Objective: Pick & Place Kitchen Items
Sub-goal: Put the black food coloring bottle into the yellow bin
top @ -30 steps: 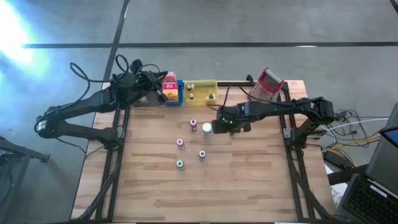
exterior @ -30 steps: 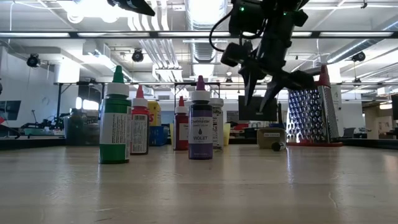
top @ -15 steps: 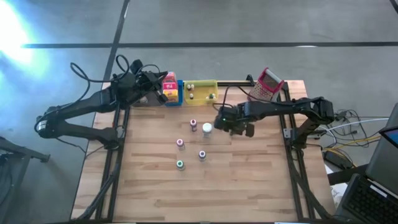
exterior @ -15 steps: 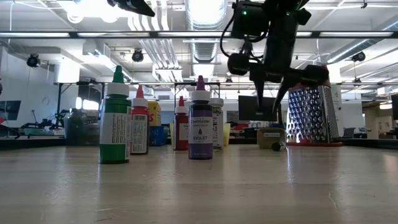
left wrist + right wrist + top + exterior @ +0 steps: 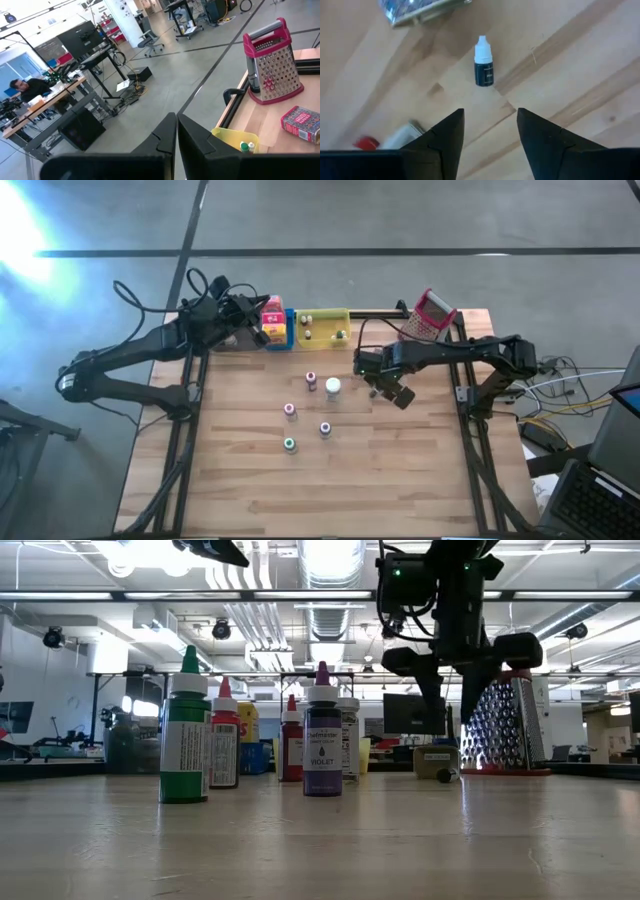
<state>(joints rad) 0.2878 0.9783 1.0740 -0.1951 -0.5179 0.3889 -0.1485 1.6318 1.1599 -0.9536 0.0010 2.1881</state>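
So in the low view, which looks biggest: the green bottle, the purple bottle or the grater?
1. Green bottle, though it may be nearer.
2. Purple bottle.
3. Grater, about as tall but farther back, so unsure.

The table (image 5: 400,470) is pale, matt wooden planking. The grater (image 5: 272,65) at upper right is shiny perforated metal with a glossy red plastic handle. The green bottle (image 5: 185,735) looks like smooth plastic with a paper label.

table: five small capped bottles (image 5: 311,412) stand grouped mid wooden tabletop (image 5: 240,490) | rear edge: red-and-yellow box (image 5: 272,322) left of shallow yellow tray (image 5: 322,314), small items in tray | rear right: tall metal grater with red handle (image 5: 430,316) | right gripper (image 5: 392,392) right of bottles, above table | left gripper (image 5: 258,328) beside box
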